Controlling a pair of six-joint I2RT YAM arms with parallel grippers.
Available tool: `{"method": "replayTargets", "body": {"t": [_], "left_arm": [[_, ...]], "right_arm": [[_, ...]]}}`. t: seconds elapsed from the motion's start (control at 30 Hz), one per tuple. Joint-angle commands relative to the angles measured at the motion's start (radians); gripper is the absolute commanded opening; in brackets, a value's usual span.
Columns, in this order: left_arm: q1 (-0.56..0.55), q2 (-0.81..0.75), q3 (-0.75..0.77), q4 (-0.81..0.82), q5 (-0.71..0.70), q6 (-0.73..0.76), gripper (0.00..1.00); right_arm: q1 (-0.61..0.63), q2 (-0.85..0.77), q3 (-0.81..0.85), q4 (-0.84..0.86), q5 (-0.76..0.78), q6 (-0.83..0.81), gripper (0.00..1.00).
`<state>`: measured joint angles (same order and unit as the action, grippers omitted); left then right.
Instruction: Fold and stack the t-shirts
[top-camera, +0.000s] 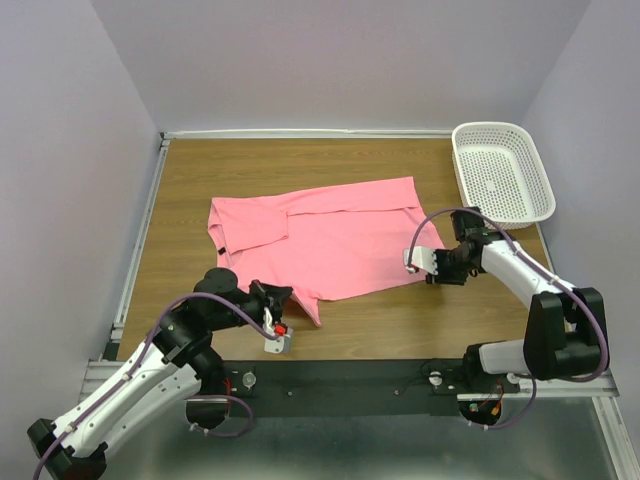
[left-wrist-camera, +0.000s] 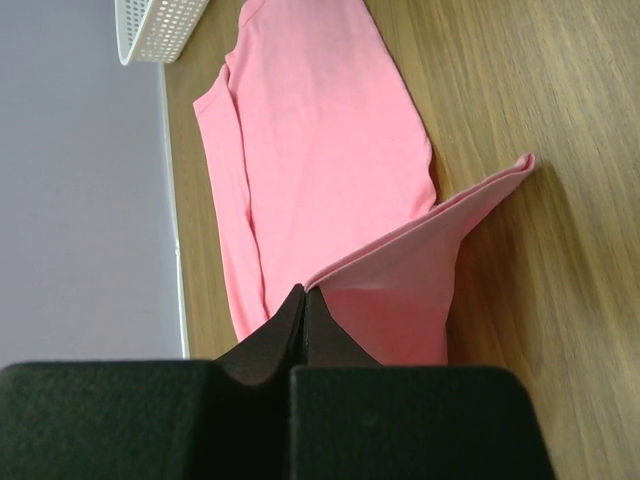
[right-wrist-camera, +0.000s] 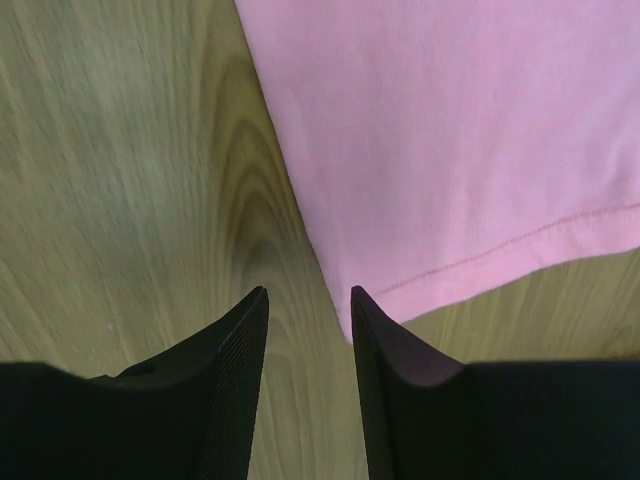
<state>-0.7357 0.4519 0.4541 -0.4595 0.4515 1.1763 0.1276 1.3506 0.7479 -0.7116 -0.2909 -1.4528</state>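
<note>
**Q:** What is there, counted from left to right?

**A:** Two arms, each with one claw; one salmon-pink short-sleeved cloth t-shirt (top-camera: 340, 245); and one white plastic mesh basket (top-camera: 464, 170), all on one brown wooden table (top-camera: 200, 180). The basket stands at the far right corner, apart from the shirt.

**Q:** How does the left gripper (left-wrist-camera: 304, 296) stand to the shirt?

**A:** It is at the shirt's near left corner. Its two black fingers are pressed together and clenched on the cloth edge. In the left wrist view, a raised fold of pink cloth runs from the fingertips out over the wood.

**Q:** And the right gripper (right-wrist-camera: 307, 300)?

**A:** It is at the shirt's near right corner. Its fingers are parted and nothing is clamped between them; bare wood shows in the gap. The stitched hem corner lies just beside the inner edge of one finger (right-wrist-camera: 372, 330).

**Q:** Where does the shirt lie, and how does it look?

**A:** It lies in the middle of the table, between the two claws. It is spread mostly flat, with its long side running left to right. A band along the far edge is folded over the body. The cloth is plain and smooth, with a single line of stitching near the hem.
</note>
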Motion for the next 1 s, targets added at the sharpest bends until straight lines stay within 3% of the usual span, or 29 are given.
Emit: {"method": "replayTargets", "body": {"t": [0.0, 0.23, 0.53, 0.73, 0.97], "left_arm": [[-0.008, -0.018, -0.017, -0.022, 0.038, -0.02, 0.0], [-0.008, -0.028, -0.015, -0.044, 0.027, -0.017, 0.0], [-0.008, -0.018, 0.008, -0.067, 0.021, -0.021, 0.0], [-0.008, -0.021, 0.011, -0.076, 0.016, -0.021, 0.0], [-0.008, -0.033, 0.003, -0.057, 0.024, -0.035, 0.0]], "right_arm": [[-0.052, 0.021, -0.001, -0.02, 0.052, -0.104, 0.46], [-0.153, 0.1, 0.031, -0.017, 0.024, -0.184, 0.46], [-0.154, 0.205, 0.062, -0.015, -0.03, -0.205, 0.43], [-0.155, 0.19, 0.027, -0.017, -0.062, -0.227, 0.37], [-0.154, 0.225, 0.018, -0.017, -0.074, -0.224, 0.2]]}}
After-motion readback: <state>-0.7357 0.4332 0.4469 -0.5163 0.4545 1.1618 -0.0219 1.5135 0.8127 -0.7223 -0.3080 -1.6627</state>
